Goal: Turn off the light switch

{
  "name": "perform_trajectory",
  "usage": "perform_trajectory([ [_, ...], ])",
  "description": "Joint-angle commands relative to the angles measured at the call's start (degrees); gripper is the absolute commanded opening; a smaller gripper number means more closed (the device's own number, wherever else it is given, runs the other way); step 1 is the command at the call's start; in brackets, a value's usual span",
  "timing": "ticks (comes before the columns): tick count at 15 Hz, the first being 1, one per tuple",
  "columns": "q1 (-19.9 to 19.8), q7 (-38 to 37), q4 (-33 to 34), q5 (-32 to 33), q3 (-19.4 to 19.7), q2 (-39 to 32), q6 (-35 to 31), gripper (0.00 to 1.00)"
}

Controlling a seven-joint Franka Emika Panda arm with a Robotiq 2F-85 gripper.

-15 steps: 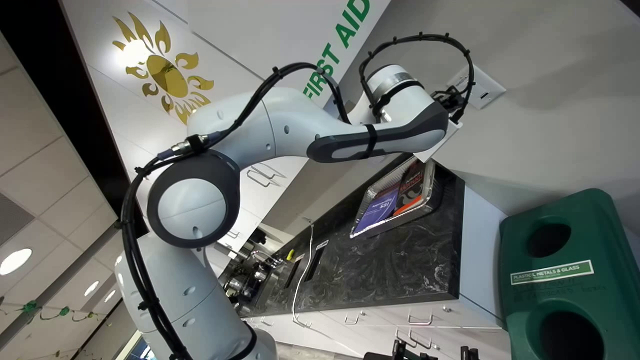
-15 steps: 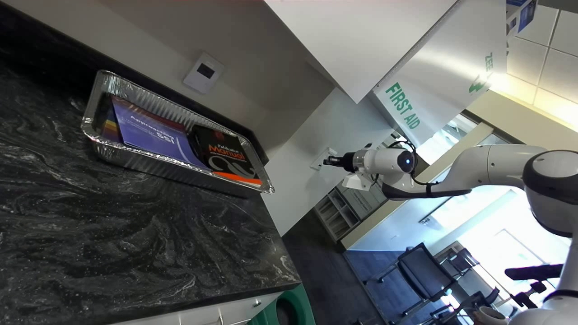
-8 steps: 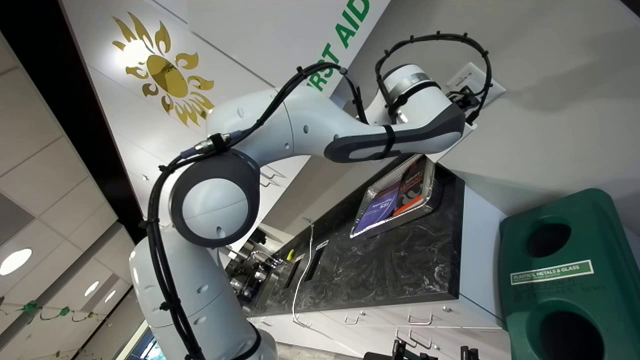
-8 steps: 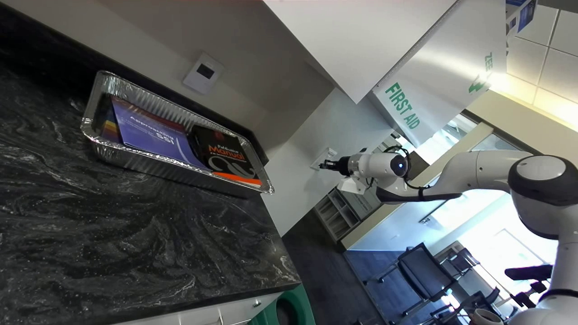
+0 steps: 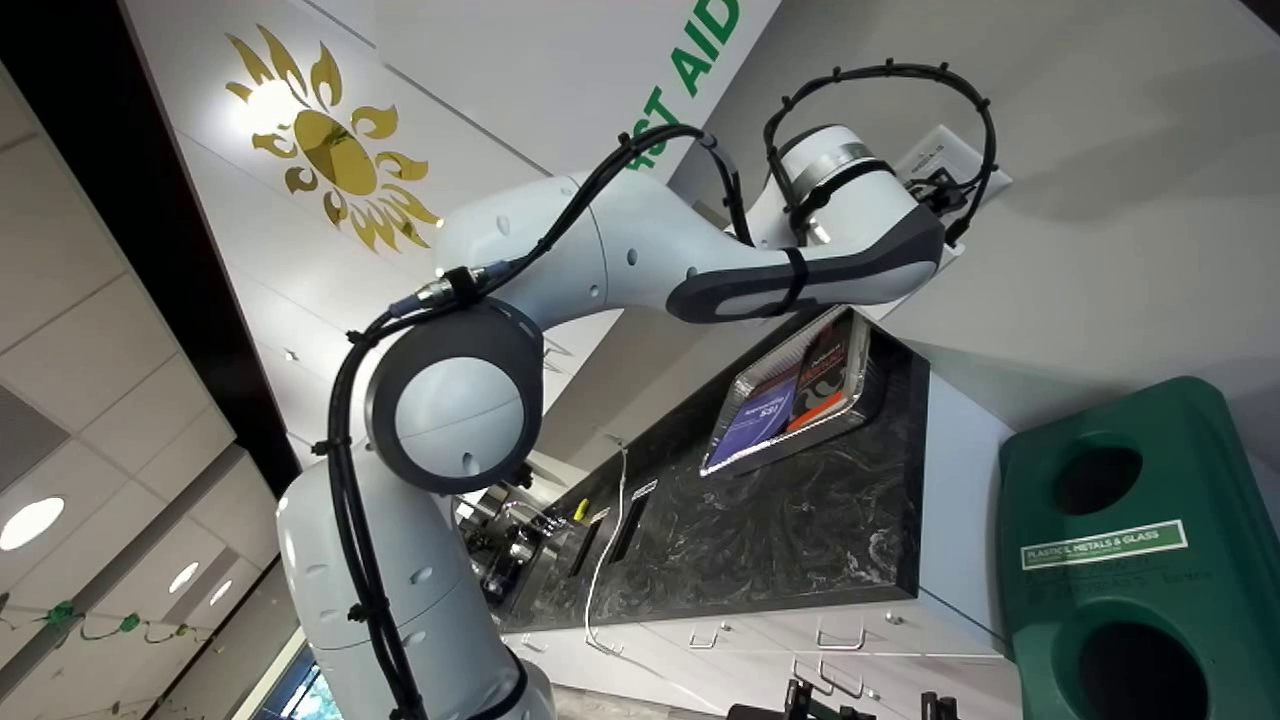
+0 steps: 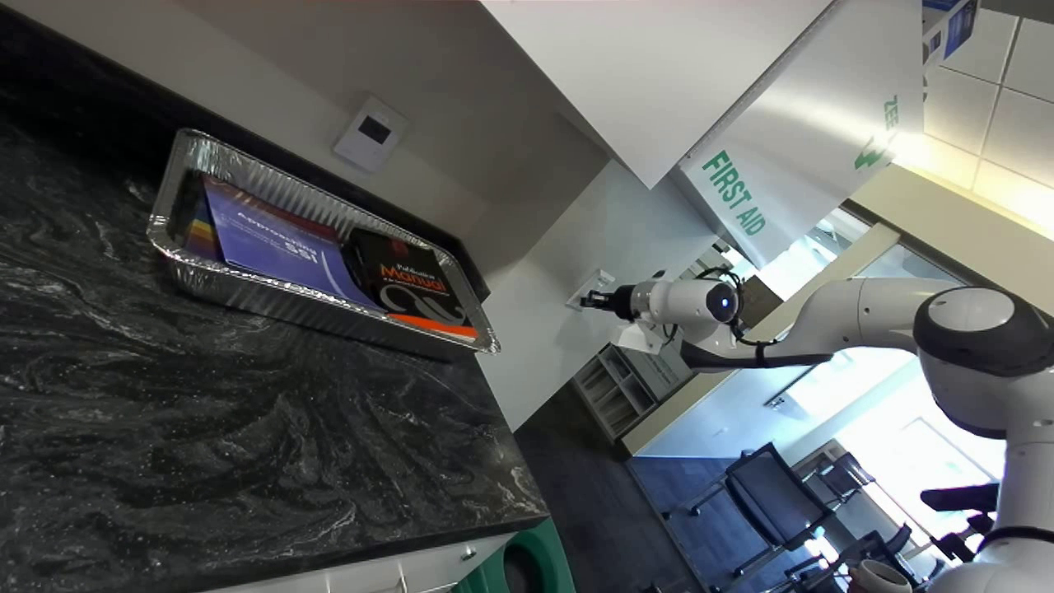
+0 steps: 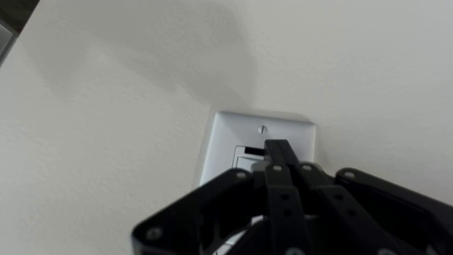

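Step in hand (judged): lining up to press the light switch (image 7: 221, 156). It sits just below and right of centre in the wrist view, partly hidden by the gripper (image 7: 277, 142); in an exterior view the light switch (image 6: 594, 282) is right of centre. Gripper clenched: the fingers (image 7: 274, 152) lie pressed together, side by side, nothing held. Their tips overlap the upper right corner of the rocker (image 7: 246, 162), at the end of the dark slot (image 7: 253, 151); contact cannot be told.

Next move (judged): shift slightly toward lower left of the wrist frame so the tips face the rocker, then push straight in. Which end turns it off, cannot tell.

Counts:
- Arm (image 5: 640, 260) 1, gripper 1, fingers 2.
- Light switch 1; rocker 1, dark slot 1, visible screw (image 7: 262, 129) 1.
- Foil tray (image 6: 280, 303) 1, at left; in it the purple book (image 6: 276, 239) 1, black book (image 6: 412, 280) 1. A coloured strip beside the purple one may be a third.
- Thermostat (image 6: 371, 134) 1, upper left.
- Green bin (image 5: 1110, 590) 1, lower right, round openings 2.
- Chairs (image 6: 778, 498), lower right: more than one, number unclear.
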State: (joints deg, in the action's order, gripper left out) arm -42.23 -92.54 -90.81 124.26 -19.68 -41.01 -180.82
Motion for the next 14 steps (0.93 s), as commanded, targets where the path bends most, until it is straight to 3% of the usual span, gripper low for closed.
perform_trajectory([
  [1,-0.2,0.1,3.9,1.7,-1.5,-2.1,0.8,0.00],
  [14,-4.1,-1.4,4.1,1.8,-4.7,-0.4,2.1,0.00],
])
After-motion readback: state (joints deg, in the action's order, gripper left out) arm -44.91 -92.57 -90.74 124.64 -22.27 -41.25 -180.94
